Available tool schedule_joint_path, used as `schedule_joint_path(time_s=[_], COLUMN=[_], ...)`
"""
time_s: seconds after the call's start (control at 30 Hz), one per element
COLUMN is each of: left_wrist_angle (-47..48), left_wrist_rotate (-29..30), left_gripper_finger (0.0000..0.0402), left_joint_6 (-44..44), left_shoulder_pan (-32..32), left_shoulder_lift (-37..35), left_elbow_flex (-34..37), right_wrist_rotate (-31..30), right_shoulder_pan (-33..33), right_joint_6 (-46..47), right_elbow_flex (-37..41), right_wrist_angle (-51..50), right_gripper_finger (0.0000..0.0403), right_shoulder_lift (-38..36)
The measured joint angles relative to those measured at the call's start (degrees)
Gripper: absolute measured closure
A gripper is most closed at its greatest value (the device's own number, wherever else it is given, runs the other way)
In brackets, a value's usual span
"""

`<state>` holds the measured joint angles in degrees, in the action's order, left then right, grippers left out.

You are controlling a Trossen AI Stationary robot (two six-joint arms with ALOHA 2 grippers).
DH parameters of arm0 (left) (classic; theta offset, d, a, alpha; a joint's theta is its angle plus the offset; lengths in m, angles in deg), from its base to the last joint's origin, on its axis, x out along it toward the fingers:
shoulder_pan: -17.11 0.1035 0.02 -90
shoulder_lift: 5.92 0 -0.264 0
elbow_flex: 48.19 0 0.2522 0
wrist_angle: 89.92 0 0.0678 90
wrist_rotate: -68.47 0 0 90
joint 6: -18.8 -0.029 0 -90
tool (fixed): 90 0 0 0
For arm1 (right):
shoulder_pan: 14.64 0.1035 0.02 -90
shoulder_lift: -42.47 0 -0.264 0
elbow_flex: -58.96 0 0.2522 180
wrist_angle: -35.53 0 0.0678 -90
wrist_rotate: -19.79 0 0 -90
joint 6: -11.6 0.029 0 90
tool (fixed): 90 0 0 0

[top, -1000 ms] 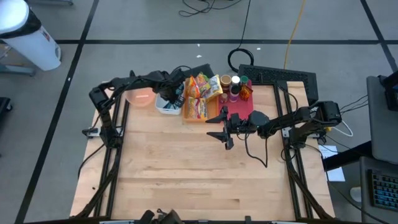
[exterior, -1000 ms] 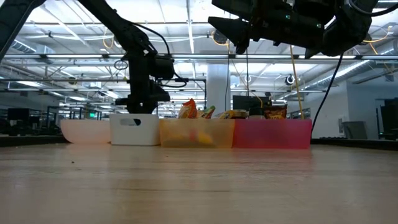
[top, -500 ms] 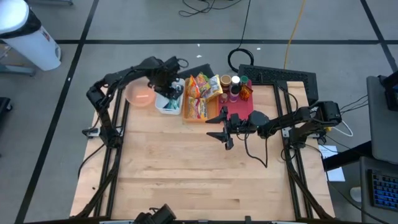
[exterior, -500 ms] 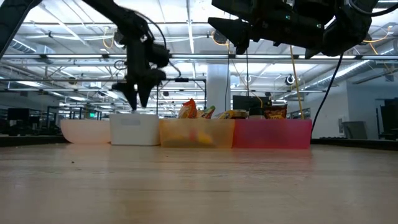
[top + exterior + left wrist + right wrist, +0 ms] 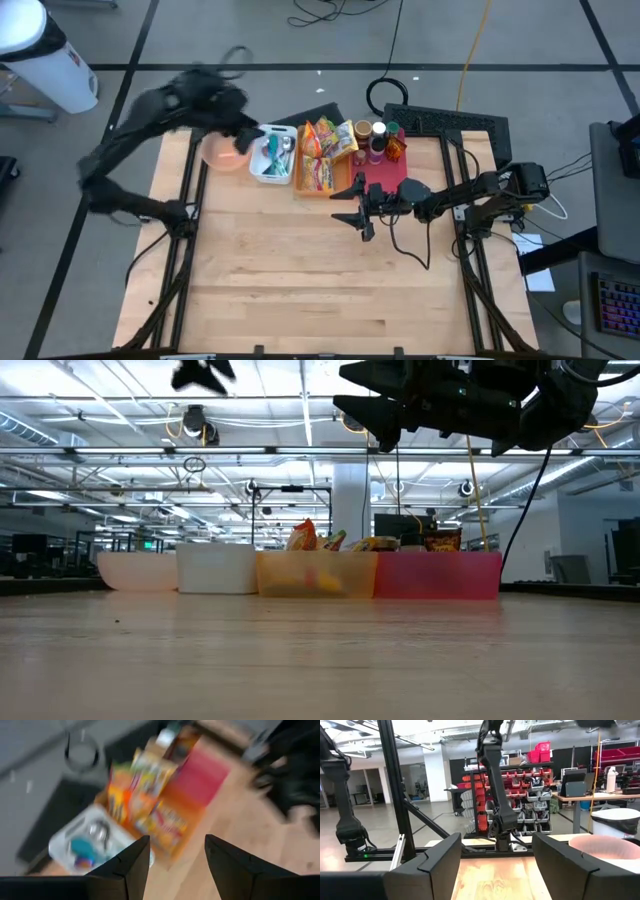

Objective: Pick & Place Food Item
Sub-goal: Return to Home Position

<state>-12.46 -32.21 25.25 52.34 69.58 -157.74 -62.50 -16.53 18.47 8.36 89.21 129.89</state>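
Left gripper (image 5: 203, 372): a motion blur high above the white bin (image 5: 273, 180), fingers apart, empty. Blue baby spoon (image 5: 81, 846) lies inside that bin, smeared among other cutlery. Right gripper (image 5: 340, 204) hangs right of the bin, fingers apart.

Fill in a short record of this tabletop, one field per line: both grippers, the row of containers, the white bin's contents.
left gripper: open, empty, high over the white bin
right gripper: open, empty, above the table near the red bin
row, left to right: pink bowl, white bin, orange bin, red bin
white bin contents: blue spoon, metal cutlery
orange bin contents: snack packs
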Motion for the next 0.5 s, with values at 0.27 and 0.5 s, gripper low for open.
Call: schedule_joint_path(time_s=[0.27,0.5], left_wrist_angle=[-7.63,-16.42], left_wrist_rotate=[0.42,0.97], left_gripper_finger=[0.0204,0.0204], left_joint_6=[-0.34,-0.32], left_shoulder_pan=[-7.94,-15.29], left_shoulder_lift=[-18.5,-32.02], left_elbow_flex=[0.13,10.4], right_wrist_rotate=[-0.12,-0.17], right_shoulder_pan=[0.0,0.0], right_joint_6=[-0.02,-0.02], right_elbow_flex=[0.0,0.0], right_wrist_angle=[0.1,0.46], right_gripper_finger=[0.0165,0.0165], right_shoulder_lift=[0.0,0.0])
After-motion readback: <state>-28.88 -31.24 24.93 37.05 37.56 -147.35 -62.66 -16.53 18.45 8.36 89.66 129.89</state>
